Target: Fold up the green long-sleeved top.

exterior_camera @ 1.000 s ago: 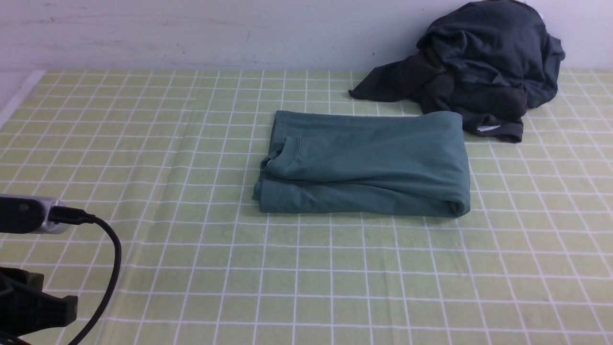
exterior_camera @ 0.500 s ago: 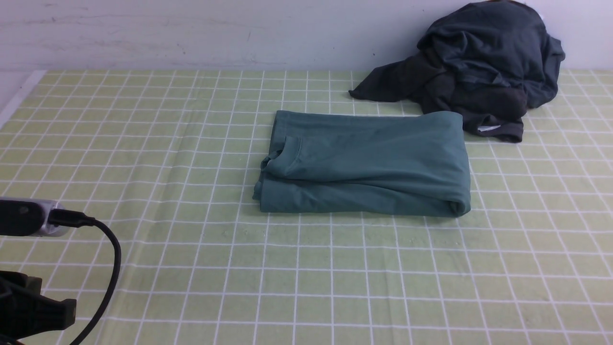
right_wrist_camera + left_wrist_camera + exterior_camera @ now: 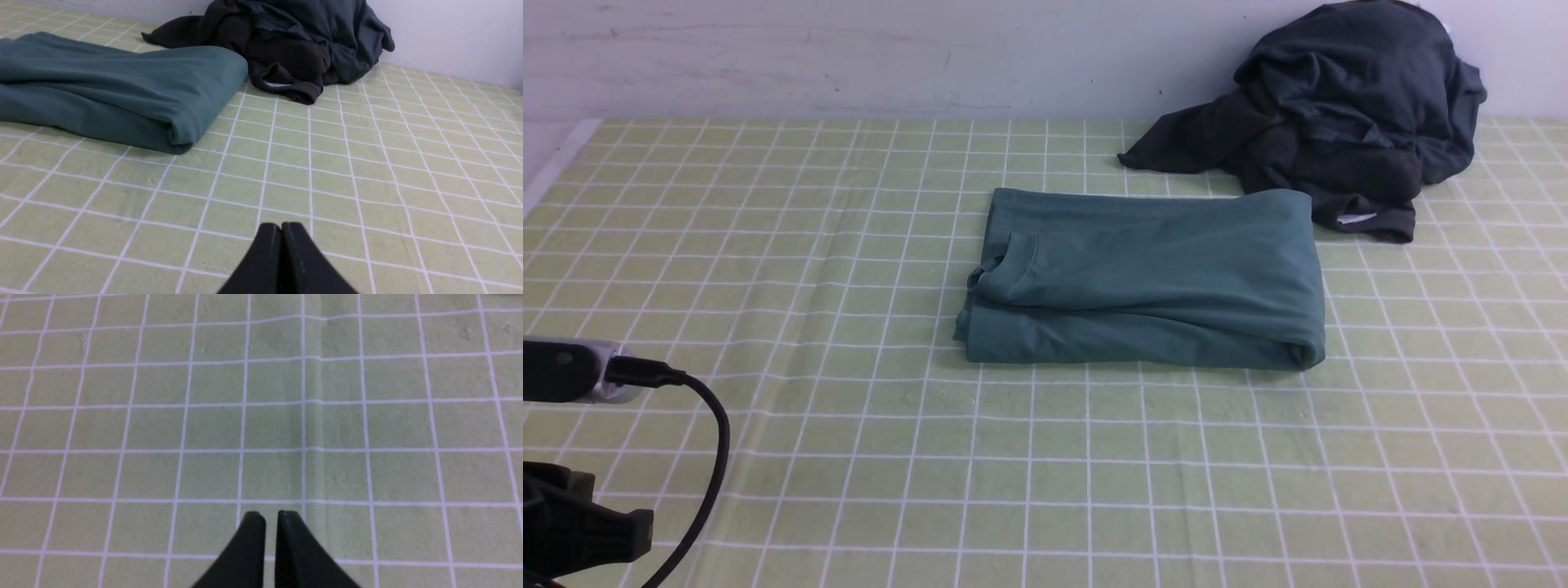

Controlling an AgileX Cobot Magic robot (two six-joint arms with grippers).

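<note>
Green top lies folded in the middle of the checked cloth, both grippers away from it.

The green long-sleeved top (image 3: 1143, 282) is a flat rectangle on the green checked tablecloth (image 3: 849, 457), its neck opening at the robot's left end, and its far right corner is just beside the pile of dark grey clothes (image 3: 1339, 106) at the wall. The left gripper (image 3: 271, 516) hangs above bare cloth with its fingers nearly together (only a thin gap shows), holding nothing. The right gripper (image 3: 281, 226) has its fingers pressed together and empty, well above the table, with the top well apart from it.
</note>
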